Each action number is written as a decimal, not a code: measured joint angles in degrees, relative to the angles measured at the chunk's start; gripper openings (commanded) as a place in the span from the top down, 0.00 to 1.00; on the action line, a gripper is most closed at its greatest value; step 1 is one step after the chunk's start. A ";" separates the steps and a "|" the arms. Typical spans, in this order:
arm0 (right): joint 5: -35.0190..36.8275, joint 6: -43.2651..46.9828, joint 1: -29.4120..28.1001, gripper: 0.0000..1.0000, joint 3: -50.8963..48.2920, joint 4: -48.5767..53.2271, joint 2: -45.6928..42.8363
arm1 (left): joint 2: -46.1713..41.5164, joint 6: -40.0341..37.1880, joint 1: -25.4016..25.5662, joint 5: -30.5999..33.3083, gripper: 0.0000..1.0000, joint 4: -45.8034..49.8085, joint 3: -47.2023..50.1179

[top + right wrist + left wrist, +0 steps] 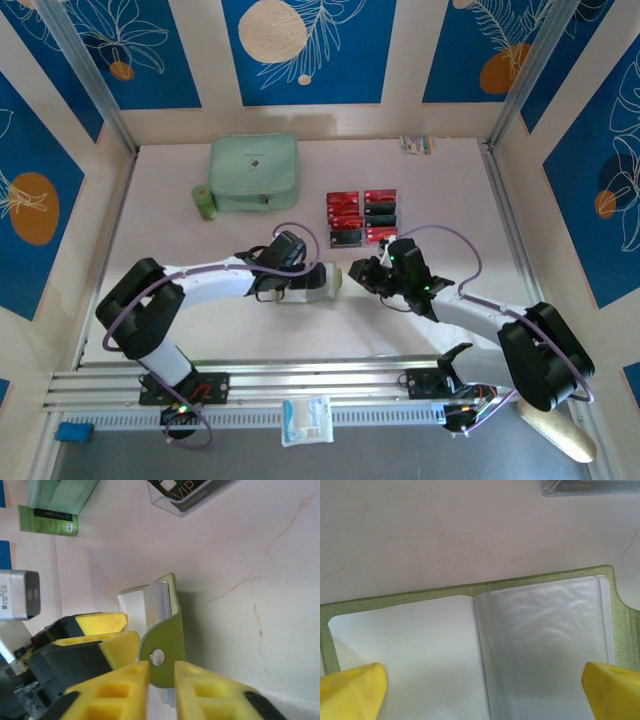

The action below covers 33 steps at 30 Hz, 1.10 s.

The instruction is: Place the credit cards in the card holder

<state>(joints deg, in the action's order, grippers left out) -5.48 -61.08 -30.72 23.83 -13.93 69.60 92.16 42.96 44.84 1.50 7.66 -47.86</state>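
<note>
The card holder (pixel 540 630) lies opened out on the pale table (pixel 450 200), right between the two arms. Its olive edge frames the silvery pockets inside, and as far as I can see the pockets have nothing in them. The left gripper (pixel 482 690) hangs over it with its claw fully released, one yellow fingertip (pixel 350 690) over each lower corner of the open holder. I can't tell whether they press on it. The right gripper (pixel 162 670) comes in from the other side with its jaws drawn almost together. The snap tab (pixel 167 645) with its metal stud sits just beyond their tips, so they do not pinch the tab. The credit cards (pixel 345 200), red ones and black ones, sit in rows in a clear tray (pixel 362 240) just beyond the holder, toward the back of the table. Farther back and to the left is a mint-green zip case (pixel 254 172), with a small green tube (pixel 205 203) at its left side.
</note>
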 measured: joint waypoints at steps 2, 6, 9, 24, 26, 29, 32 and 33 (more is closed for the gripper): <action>-0.09 1.16 0.00 0.91 1.57 1.64 -0.02 | -0.31 0.00 0.00 0.15 0.00 -0.11 0.37; -0.46 2.62 -0.63 0.95 4.13 3.41 0.81 | -0.61 0.00 0.00 0.33 0.00 -0.42 0.57; -0.50 3.54 -2.23 0.95 6.47 4.35 2.64 | -0.61 0.00 0.00 0.42 0.00 -0.81 0.61; 0.17 4.07 -3.72 0.98 10.93 5.22 13.46 | -0.61 -0.04 0.00 0.76 0.00 -0.83 0.72; 0.20 4.07 -3.13 0.98 10.88 5.27 13.90 | -0.61 -0.07 0.00 0.79 0.00 -0.81 0.72; 0.46 4.07 -2.19 1.00 10.14 4.96 13.88 | -0.61 -0.57 0.00 1.09 0.00 -0.76 0.72; 0.83 4.07 -1.38 1.00 8.74 5.05 13.94 | -0.61 -1.49 0.00 1.57 0.00 -0.74 0.72; 0.92 4.09 -1.14 1.00 8.26 5.01 14.03 | -0.61 -1.64 0.00 1.68 0.00 -0.72 0.72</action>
<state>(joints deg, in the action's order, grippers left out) -4.56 -56.99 -31.86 32.10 -8.93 83.64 91.55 41.32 44.84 3.18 6.94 -47.13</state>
